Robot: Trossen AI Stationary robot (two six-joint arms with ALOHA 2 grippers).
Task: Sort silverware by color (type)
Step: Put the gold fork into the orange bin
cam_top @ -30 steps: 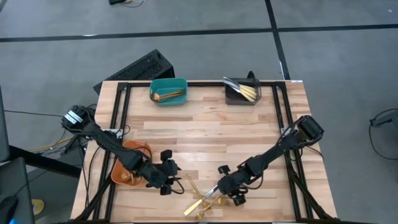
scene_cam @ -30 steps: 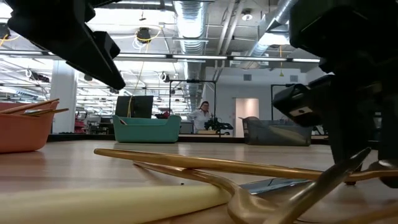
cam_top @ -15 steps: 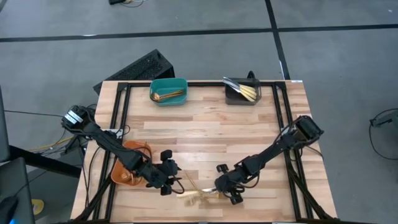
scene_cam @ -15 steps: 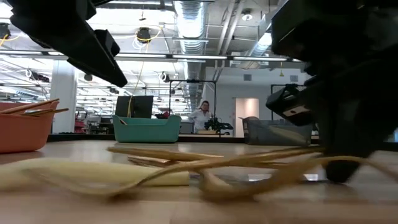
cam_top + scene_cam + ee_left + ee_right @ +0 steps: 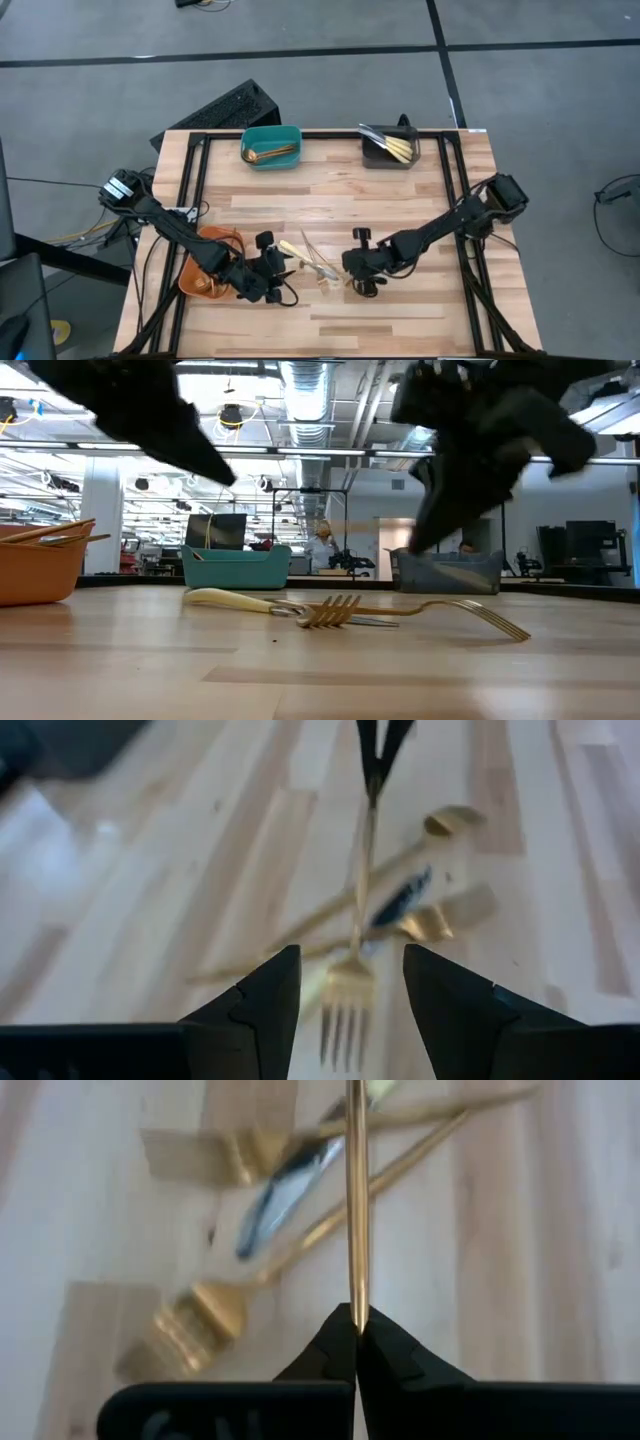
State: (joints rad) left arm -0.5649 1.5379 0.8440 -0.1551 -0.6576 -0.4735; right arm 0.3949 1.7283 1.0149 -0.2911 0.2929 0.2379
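Note:
A small heap of gold silverware [image 5: 312, 262] lies on the wooden table between my two grippers. It also shows in the low view [image 5: 330, 610], with a pale-handled knife and forks flat on the wood. My right gripper [image 5: 350, 268] is shut on a slim gold fork [image 5: 357, 1200]. My left gripper [image 5: 283, 272] is open. In the left wrist view its fingers [image 5: 350, 952] stand on either side of that fork's tines [image 5: 343, 1010] without touching them. The other pieces lie crossed under the fork. My right gripper pinches the free end of the fork's slim handle [image 5: 357, 1295] between its two fingertips. The handle runs straight out along the fingers, toward my left gripper. The fork reaches low over the other pieces. Whether its tines rest on the table, I cannot tell.
A teal bin [image 5: 271, 147] holding gold pieces and a dark grey bin [image 5: 390, 147] holding knives stand at the far edge. An orange bin [image 5: 205, 268] sits under my left arm. Bare wood lies between the heap and the far bins.
My right gripper has gone from near the table's near edge toward the far edge and a little left. The silverware heap has slid with it away from the near edge to the table's middle and turned about. The pieces now lie spread between the grippers.

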